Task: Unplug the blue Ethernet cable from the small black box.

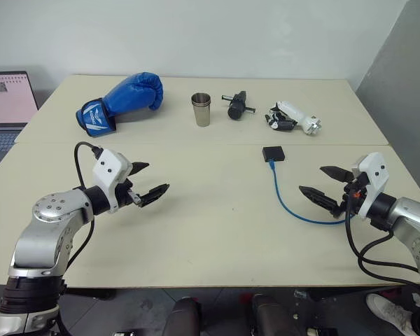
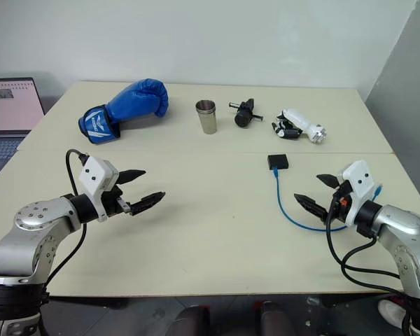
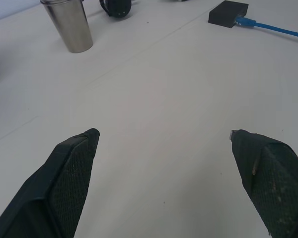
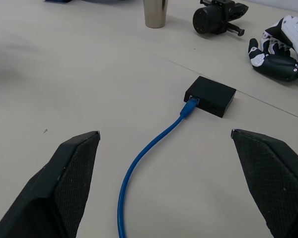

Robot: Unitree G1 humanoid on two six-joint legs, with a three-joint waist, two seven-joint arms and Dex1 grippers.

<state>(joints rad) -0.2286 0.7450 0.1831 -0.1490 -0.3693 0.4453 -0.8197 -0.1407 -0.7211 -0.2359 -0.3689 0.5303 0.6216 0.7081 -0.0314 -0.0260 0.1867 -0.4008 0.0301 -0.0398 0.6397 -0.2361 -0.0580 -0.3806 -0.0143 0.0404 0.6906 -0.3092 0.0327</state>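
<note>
Both end effectors (image 1: 145, 181) (image 1: 327, 185) spread; blue Ethernet cable (image 1: 283, 199) plugged into small black box (image 1: 273, 153)

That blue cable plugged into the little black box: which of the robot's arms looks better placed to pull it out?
The right. Its open gripper hovers just beside the cable, close to the box. The left gripper, also open, is far across the table.
</note>
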